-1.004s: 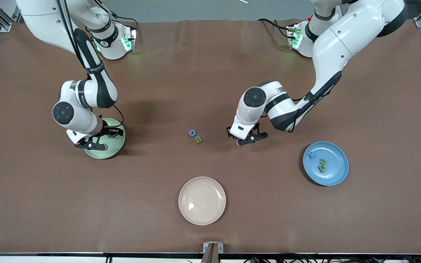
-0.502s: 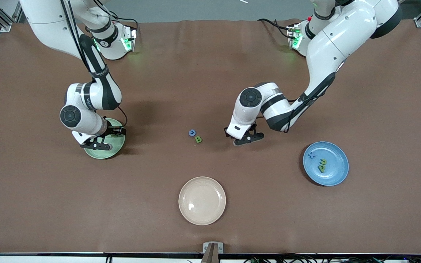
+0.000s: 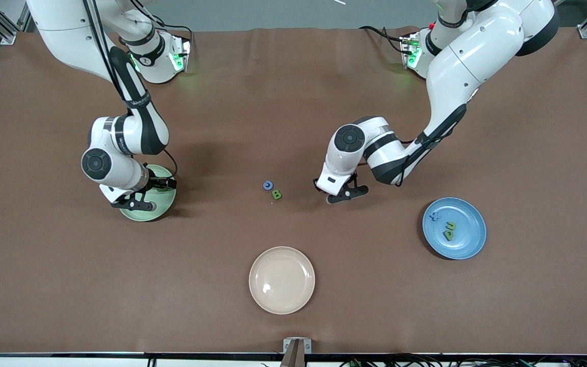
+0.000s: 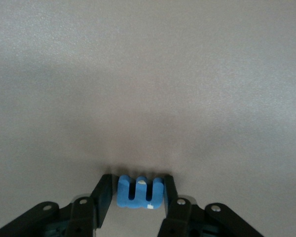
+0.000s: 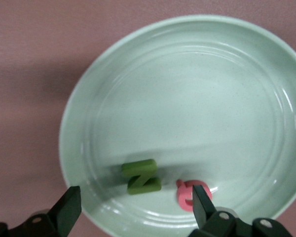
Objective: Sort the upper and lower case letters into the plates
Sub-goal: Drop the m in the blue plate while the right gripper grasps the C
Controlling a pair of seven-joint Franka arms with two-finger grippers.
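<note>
Front view, read from the right arm's end of the table toward the left arm's end, with the cream plate [image 3: 282,280] as landmark. The mint green plate [image 3: 163,206] lies farther from the front camera than the cream plate, toward the right arm's end; the right gripper [image 3: 138,196] hangs low over it with its fingers [image 5: 69,210] spread wide and nothing between them, while the green N [image 5: 141,176] and the pink Q [image 5: 192,195] lie side by side in the plate, the Q partly hidden by one finger in the right wrist view. The blue G [image 3: 268,185] and the green B [image 3: 276,194] lie touching on the brown table [image 3: 293,102], farther from the front camera than the cream plate and between the two grippers. The left gripper [image 3: 343,192] is down at the table just beside that pair, toward the left arm's end; in the left wrist view its fingers [image 4: 102,195] stand against the two ends of the blue m [image 4: 140,192], so they span its long axis, apparently in a grasp, though whether the grip is firm cannot be told. The blue plate [image 3: 469,244], already holding the blue x [image 3: 434,216], green u [image 3: 451,225] and green p [image 3: 448,235], lies toward the left arm's end from the cream plate. The coming move likely turns on this: the m's plate lies from the left gripper toward the left arm's end and nearer the front camera, on that arm's own side.
</note>
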